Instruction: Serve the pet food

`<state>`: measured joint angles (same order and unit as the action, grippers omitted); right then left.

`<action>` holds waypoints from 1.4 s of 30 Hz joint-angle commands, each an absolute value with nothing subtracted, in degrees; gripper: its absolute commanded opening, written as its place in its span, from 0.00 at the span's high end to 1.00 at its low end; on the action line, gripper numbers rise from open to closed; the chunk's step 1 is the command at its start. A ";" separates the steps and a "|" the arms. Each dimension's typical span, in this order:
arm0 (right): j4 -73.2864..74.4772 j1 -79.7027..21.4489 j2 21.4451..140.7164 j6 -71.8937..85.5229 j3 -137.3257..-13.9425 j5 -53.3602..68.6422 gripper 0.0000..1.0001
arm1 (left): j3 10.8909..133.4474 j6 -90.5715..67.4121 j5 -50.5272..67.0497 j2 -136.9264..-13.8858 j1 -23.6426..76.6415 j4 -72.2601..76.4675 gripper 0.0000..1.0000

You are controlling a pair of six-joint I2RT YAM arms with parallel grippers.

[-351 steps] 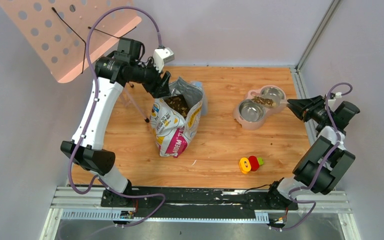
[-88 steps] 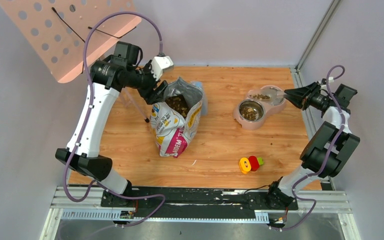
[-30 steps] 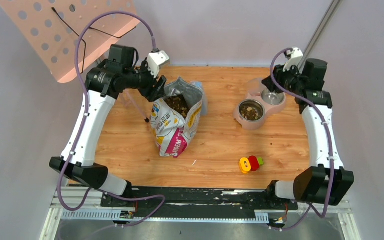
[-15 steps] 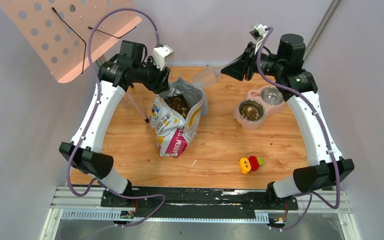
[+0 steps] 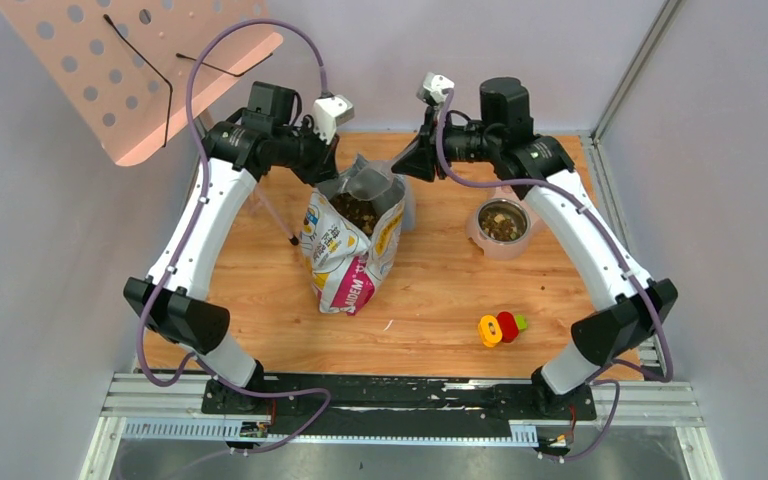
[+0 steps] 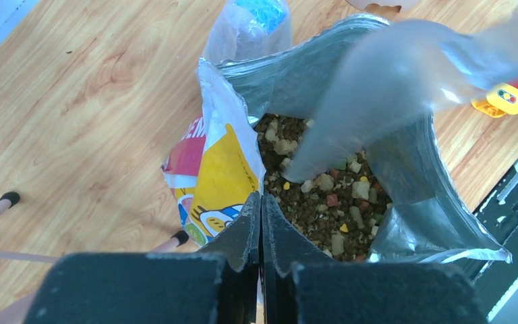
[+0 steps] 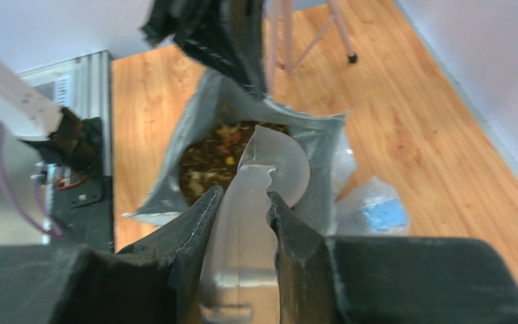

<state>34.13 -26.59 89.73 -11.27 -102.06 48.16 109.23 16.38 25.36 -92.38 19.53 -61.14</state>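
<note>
The left gripper is clamped shut on the near rim of the printed bag, with its two fingers pressed together over the edge. The bag stands upright on the wooden table with its mouth held open.

The right gripper grips the handle of a translucent scoop, one finger on each side of it. We see the scoop bowl pointing down into the bag mouth. In the left wrist view the scoop appears blurred, with its tip above the pellets.

The pet food lies as a loose heap inside the bag, mostly brown with some pale and coloured pieces. A further portion sits in the front bowl of the pink stand, to the right of the bag and well apart from it. The right arm hides the rear bowl.

A clear plastic packet with a blue patch lies just behind the bag. A yellow and red toy rests near the table's front edge.
</note>
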 commanded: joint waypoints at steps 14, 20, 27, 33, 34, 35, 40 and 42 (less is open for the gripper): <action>42.19 -38.72 104.58 -28.84 -112.76 26.94 1.00 | 111.09 15.72 25.85 -91.40 20.63 -60.43 1.00; 42.40 -41.85 109.74 -30.08 -113.92 20.60 1.00 | 110.46 15.80 27.18 -90.07 20.65 -60.48 1.00; 40.97 -43.15 109.60 -28.28 -108.13 17.26 1.00 | 108.64 16.12 24.83 -88.94 20.65 -60.84 1.00; 41.57 -43.17 108.61 -21.93 -103.76 16.39 1.00 | 107.40 14.04 26.39 -86.41 18.54 -60.72 1.00; 42.40 -43.18 108.74 -21.10 -103.19 16.46 1.00 | 107.73 12.21 28.28 -86.31 17.64 -60.64 1.00; 42.97 -43.16 108.99 -20.09 -102.45 16.21 1.00 | 107.96 11.47 29.04 -86.40 17.30 -60.64 1.00; 45.59 -43.24 110.05 -16.29 -98.80 16.05 1.00 | 108.84 11.17 31.32 -86.48 16.97 -59.84 1.00; 46.54 -43.24 110.76 -14.42 -99.43 18.32 1.00 | 108.56 10.94 31.48 -86.55 16.96 -59.51 1.00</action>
